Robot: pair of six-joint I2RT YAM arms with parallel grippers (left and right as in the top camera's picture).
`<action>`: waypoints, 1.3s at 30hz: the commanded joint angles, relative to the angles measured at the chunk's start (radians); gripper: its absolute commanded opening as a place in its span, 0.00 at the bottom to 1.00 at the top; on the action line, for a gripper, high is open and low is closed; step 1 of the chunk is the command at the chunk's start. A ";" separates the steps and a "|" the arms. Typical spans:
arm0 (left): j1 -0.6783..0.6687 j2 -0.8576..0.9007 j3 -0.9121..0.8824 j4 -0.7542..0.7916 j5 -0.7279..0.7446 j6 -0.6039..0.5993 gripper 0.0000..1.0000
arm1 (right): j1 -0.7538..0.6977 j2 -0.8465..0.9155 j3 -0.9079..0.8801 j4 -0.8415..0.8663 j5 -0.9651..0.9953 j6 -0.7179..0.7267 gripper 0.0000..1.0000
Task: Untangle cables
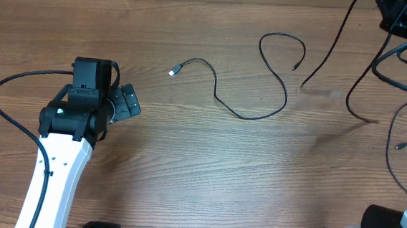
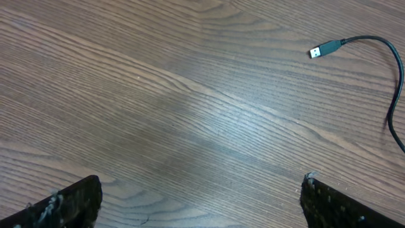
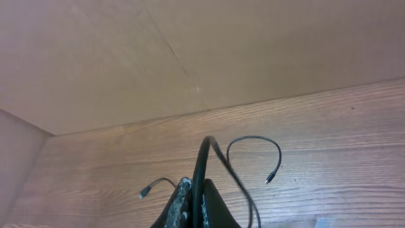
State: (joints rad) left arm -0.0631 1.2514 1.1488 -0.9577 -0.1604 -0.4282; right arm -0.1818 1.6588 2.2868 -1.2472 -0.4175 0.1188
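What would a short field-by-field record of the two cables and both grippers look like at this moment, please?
left gripper: open, empty, above bare table
right gripper: shut on held cable, up above the table
lying cable: flat on the table in loose curves
silver plug: one end of lying cable, on the left gripper's side
small plug: its other end, after a loop
tangle: overhead view shows no crossing between the two cables

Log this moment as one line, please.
left gripper: open, empty | right gripper: shut on black cable | USB cable: flat on table, silver plug free
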 commanded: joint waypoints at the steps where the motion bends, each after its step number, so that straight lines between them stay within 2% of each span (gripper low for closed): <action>1: 0.005 0.005 -0.001 0.001 0.004 -0.017 0.99 | 0.000 -0.063 0.008 -0.001 -0.007 0.009 0.04; 7: 0.005 0.005 -0.001 0.001 0.004 -0.017 0.99 | 0.018 -0.061 0.006 -0.143 -0.119 0.008 0.04; 13: 0.005 0.005 -0.001 0.001 0.004 -0.017 0.99 | 0.146 -0.062 -0.002 -0.289 -0.120 0.008 0.04; 21: 0.005 0.005 -0.001 0.001 0.004 -0.017 1.00 | 0.451 -0.062 -0.002 -0.310 -0.105 0.023 0.04; 27: 0.005 0.005 -0.001 0.001 0.004 -0.017 1.00 | 0.547 -0.064 -0.002 -0.288 -0.097 0.030 0.04; 29: 0.005 0.005 -0.001 0.001 0.004 -0.017 1.00 | 0.547 -0.064 -0.002 -0.257 -0.048 0.031 0.04; 32: 0.005 0.005 -0.001 0.001 0.004 -0.017 1.00 | 0.538 -0.063 -0.002 -0.216 0.126 0.031 0.04; 35: 0.005 0.005 -0.001 0.001 0.004 -0.017 1.00 | 0.498 -0.063 -0.002 -0.159 0.386 0.031 0.04; 39: 0.005 0.005 -0.001 0.001 0.004 -0.017 1.00 | 0.373 -0.054 -0.003 0.017 0.731 0.031 0.04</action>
State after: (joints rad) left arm -0.0631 1.2514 1.1488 -0.9573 -0.1604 -0.4282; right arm 0.2714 1.6096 2.2822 -1.2980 -0.0383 0.1459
